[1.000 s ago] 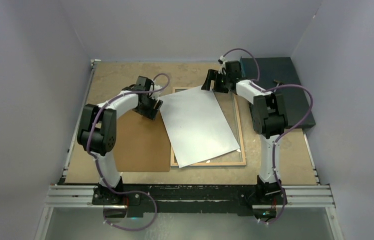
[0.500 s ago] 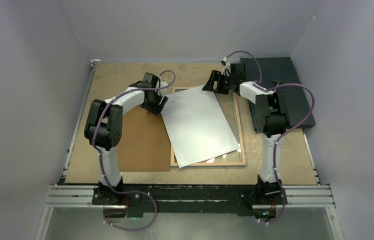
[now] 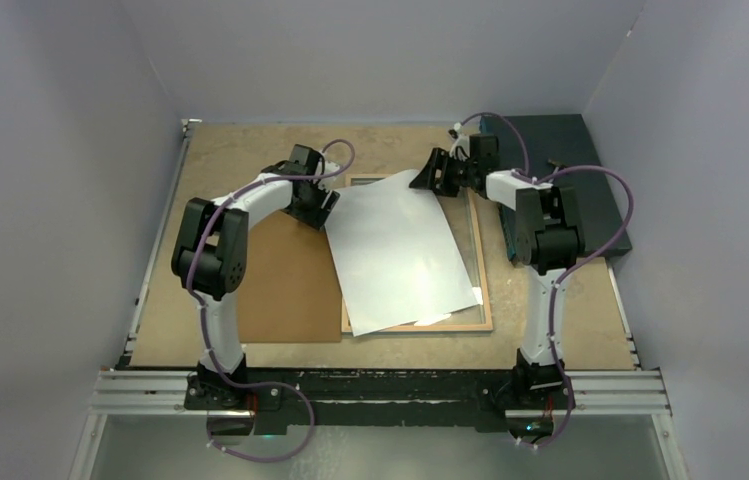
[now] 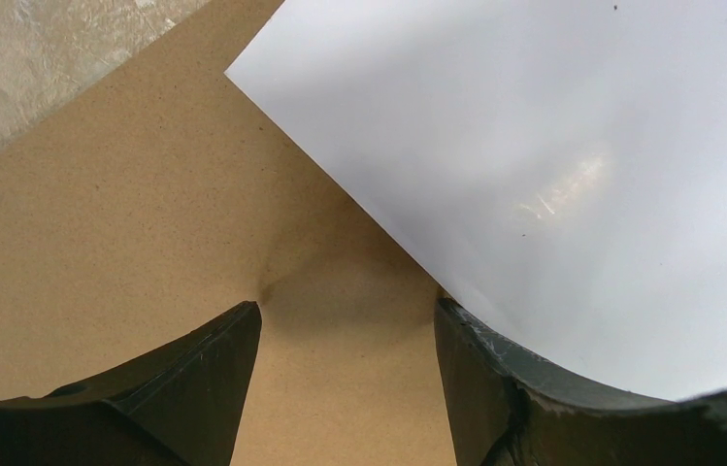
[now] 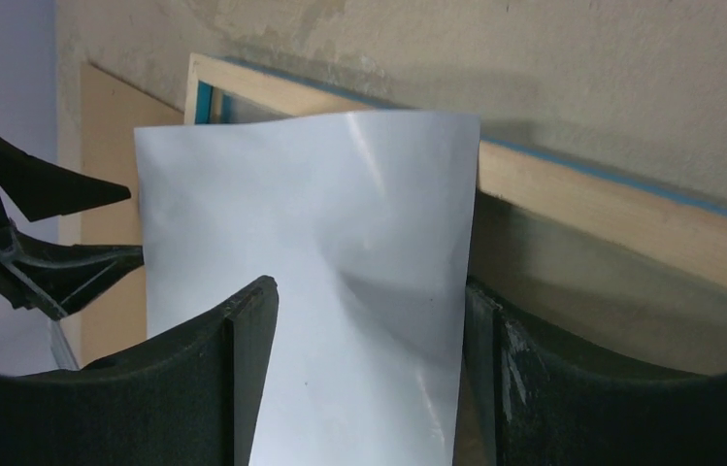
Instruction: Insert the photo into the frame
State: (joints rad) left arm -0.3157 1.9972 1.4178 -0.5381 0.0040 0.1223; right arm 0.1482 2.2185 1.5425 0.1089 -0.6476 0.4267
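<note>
The photo (image 3: 400, 255) lies white back up, skewed across the frame (image 3: 486, 300), which lies with its pale wood back up. The frame's wood edge with a blue strip shows in the right wrist view (image 5: 573, 199). My right gripper (image 3: 432, 178) is open at the photo's far corner. There the sheet (image 5: 340, 252) bows up and spans the gap between the jaws (image 5: 369, 301). My left gripper (image 3: 324, 205) is open at the photo's far left corner, over the brown backing board (image 4: 146, 223). The photo's edge (image 4: 534, 175) touches its right finger (image 4: 480, 379). The printed side is hidden.
The brown backing board (image 3: 285, 280) lies left of the frame, partly under the photo. A dark teal slab (image 3: 560, 170) with a small hammer (image 3: 557, 162) sits at the back right. Grey walls close in the table on three sides.
My left gripper has moved away from me to the photo's far left corner. My right gripper has shifted slightly toward me and turned; the photo's far corner has bowed up between its jaws.
</note>
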